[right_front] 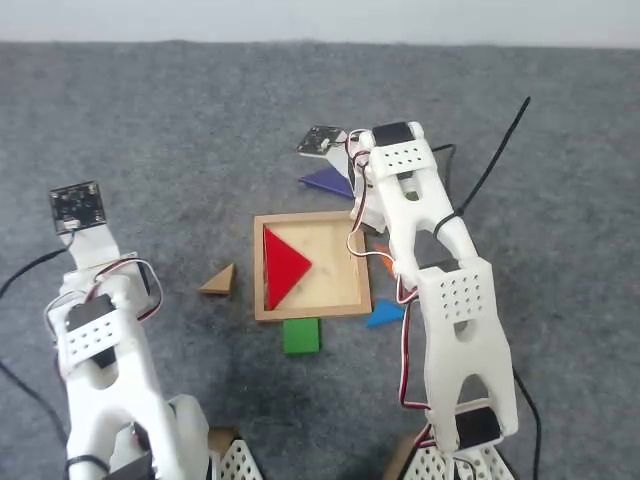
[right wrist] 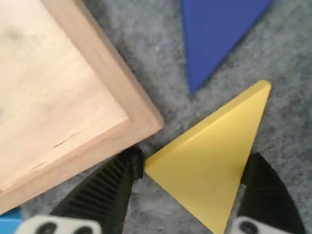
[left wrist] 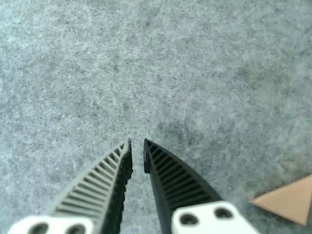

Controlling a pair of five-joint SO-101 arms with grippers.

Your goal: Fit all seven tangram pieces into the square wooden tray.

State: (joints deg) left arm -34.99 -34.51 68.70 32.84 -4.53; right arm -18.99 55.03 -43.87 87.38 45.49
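Grey carpet-like cloth (right_front: 150,130) is spread over the table; from above, one square wooden tray (right_front: 300,217) is seen at its middle, with one red triangle (right_front: 282,265) laid inside against the wall on the left arm's side; six pieces lie outside. One tan triangle (right_front: 220,281) is set apart from the tray on that same side; one green square (right_front: 301,336) is placed just beside the near rim; one light blue triangle (right_front: 384,315) lies off the near right corner; one dark blue triangle (right_front: 328,181) lies beyond the far rim; one orange piece (right_front: 383,258) is partly covered by the right arm.

One yellow triangle (right wrist: 209,170) is shown by the right wrist view just off a tray corner; the right gripper (right wrist: 195,163) is spread wide, one finger at each side of it, though firm contact cannot be confirmed.

The left gripper (left wrist: 137,142) is held over bare cloth, its fingers drawn almost together, nothing between them.
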